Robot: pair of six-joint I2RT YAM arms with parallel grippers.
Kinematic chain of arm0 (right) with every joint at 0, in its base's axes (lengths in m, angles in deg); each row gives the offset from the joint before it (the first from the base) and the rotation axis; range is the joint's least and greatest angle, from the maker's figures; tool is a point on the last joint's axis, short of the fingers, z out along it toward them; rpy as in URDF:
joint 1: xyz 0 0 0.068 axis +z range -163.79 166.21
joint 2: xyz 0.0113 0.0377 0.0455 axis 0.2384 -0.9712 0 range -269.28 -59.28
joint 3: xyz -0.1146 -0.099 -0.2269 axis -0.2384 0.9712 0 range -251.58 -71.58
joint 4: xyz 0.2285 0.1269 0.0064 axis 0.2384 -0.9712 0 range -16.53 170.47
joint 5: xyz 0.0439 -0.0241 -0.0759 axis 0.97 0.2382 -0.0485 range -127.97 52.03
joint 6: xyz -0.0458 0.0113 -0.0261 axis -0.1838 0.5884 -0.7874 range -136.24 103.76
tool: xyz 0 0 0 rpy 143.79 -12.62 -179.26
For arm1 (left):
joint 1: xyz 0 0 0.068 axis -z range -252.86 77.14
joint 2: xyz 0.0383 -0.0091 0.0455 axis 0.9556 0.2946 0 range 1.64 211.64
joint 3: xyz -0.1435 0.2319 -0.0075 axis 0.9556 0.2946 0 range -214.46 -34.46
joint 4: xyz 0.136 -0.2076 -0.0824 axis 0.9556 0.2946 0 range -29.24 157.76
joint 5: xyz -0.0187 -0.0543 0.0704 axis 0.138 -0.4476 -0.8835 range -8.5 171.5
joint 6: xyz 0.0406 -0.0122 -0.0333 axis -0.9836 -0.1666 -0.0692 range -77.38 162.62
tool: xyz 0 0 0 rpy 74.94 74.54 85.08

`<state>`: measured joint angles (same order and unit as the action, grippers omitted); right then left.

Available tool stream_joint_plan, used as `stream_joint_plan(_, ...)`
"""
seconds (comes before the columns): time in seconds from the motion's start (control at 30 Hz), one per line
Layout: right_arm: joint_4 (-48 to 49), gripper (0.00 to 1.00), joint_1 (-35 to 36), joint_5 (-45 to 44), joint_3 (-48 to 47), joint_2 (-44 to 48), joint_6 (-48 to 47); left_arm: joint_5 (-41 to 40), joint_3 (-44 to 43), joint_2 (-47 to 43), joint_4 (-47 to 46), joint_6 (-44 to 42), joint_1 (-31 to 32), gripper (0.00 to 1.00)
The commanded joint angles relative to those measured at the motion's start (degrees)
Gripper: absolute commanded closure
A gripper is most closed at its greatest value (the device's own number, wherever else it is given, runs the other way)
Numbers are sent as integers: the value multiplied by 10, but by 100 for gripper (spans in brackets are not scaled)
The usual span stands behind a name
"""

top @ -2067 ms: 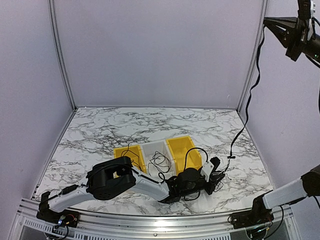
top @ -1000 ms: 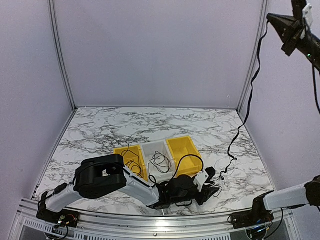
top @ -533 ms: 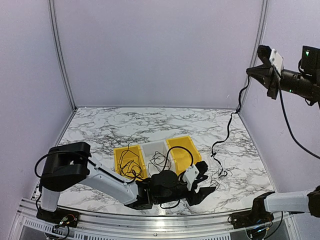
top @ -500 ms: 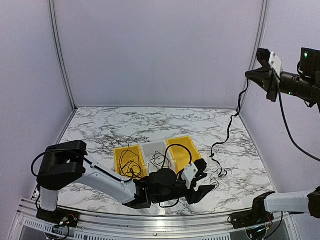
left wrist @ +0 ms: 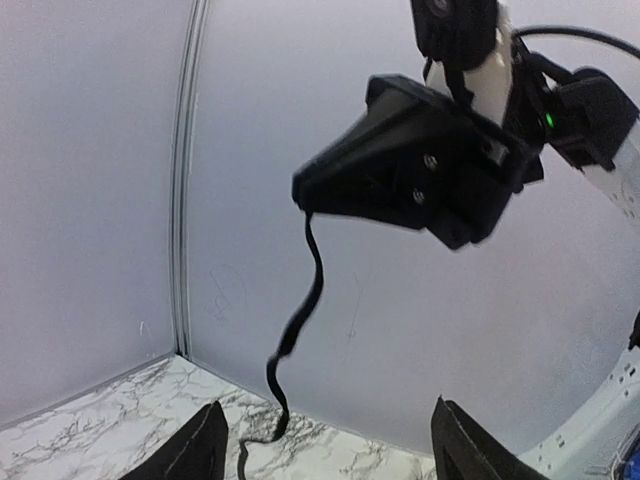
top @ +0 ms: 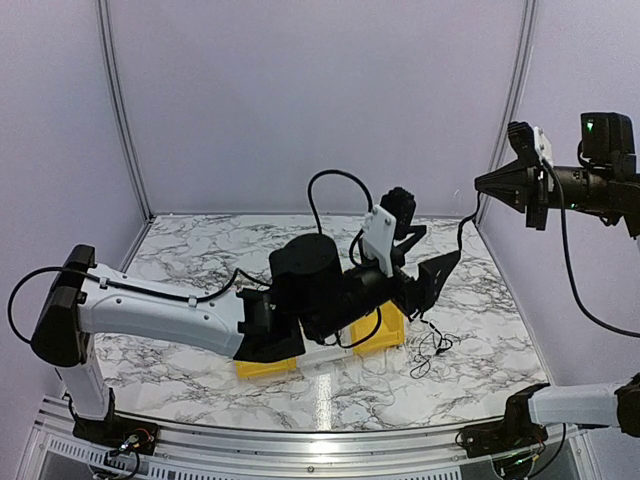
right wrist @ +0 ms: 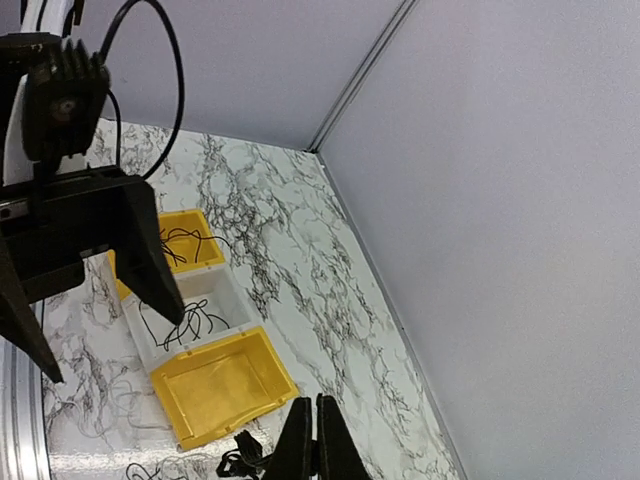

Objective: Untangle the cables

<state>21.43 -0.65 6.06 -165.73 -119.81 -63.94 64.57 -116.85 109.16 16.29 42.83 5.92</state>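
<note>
Your right gripper [top: 481,187] is hanging high at the right side of the cell, and its fingers are pinching the top end of a black cable [left wrist: 291,340]. That cable is dropping from the closed tips in loose bends toward the marble table [top: 190,255]. In the overhead view its lower stretch is passing behind your left gripper [top: 427,250], so you cannot tell exactly where it is landing.

Your left gripper is standing raised above the bins and pointing toward the right gripper. Its fingers are spread wide apart and are gripping nothing. From its own camera the hanging cable is showing between the two fingers, but out beyond them and not touching either one.

A small heap of loose cables [top: 430,345] is lying on the table just beside the right-hand yellow bin [top: 386,328], on its right side. From the right wrist camera you are seeing three bins in a row. The white bin [right wrist: 236,302] is sitting between the two yellow ones and is holding a curl of thin black cables [right wrist: 186,324]. The far yellow bin [right wrist: 203,222] is also holding a few thin black strands. In the overhead view your left arm is covering most of the white bin.
</note>
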Motion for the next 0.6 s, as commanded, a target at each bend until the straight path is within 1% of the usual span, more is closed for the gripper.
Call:
stream_joint_plan(0.0,-10,100,-2,44,4,5,18,36,-92,36,80,36,-31,27)
stream_joint_plan(0.2,-4,100,6,32,21,4,19,100,-217,100,155,38,-44,27)
stream_joint_plan(0.27,2,100,10,31,30,5,20,97,-256,125,182,44,-48,30)
stream_joint_plan(0.33,9,100,15,29,39,5,23,108,-281,144,195,53,-52,34)
stream_joint_plan(0.4,14,100,21,24,44,4,27,119,-294,155,198,64,-56,40)
stream_joint_plan(0.47,19,100,26,21,48,2,30,123,-304,163,201,69,-60,48)
stream_joint_plan(0.57,25,100,35,15,54,1,33,131,-306,167,202,79,-66,68)
